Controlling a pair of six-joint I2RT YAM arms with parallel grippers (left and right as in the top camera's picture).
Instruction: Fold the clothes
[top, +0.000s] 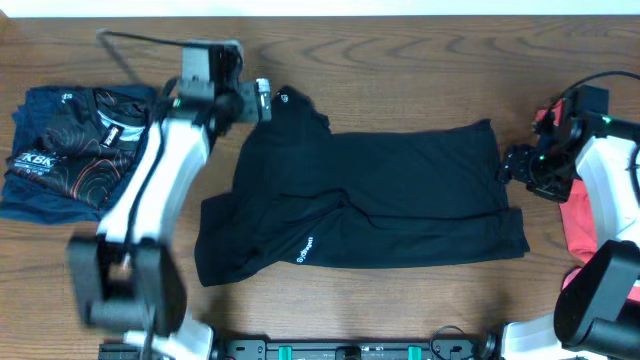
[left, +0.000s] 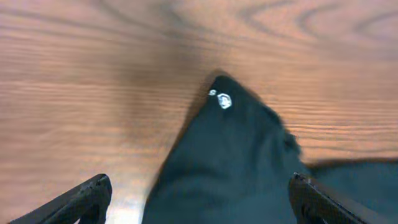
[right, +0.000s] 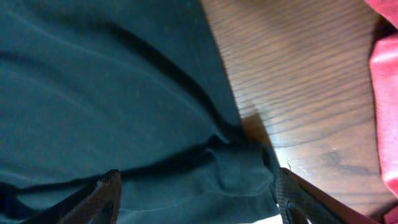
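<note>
Claws first. The left claw (top: 266, 100) is spread wide and holds nothing. In its wrist view the two fingers (left: 84, 198) stand at the bottom corners of the frame, well apart. A pointed corner of the black shirt (left: 230, 168) lies loose between them on the table (left: 74, 81). A small white logo (left: 224, 101) sits at the tip of that corner. From overhead, this claw is at the shirt's upper left corner, just beside the cloth; whether it touches I cannot tell.

The right claw (top: 508, 166) is also parted wide, with nothing pinched. Its fingers (right: 99, 202) show at the lower edge of the wrist view, and the shirt's edge, bunched into a small fold, lies between them. From overhead it sits at the shirt's right edge, about halfway down.

The black shirt lies across the middle of the table, roughly oblong and wrinkled. Its left part is folded over in uneven flaps, and a second logo (top: 307, 247) shows near the lower left. A red shirt (top: 577, 215) lies to the right, partly under the right arm; in the right wrist view, bare wood separates it from the black one. At the far left lies a folded blue shirt (top: 60, 150) with a red and white pattern, well apart from the black shirt. A cable (top: 130, 38) loops out from the left arm's wrist.
</note>
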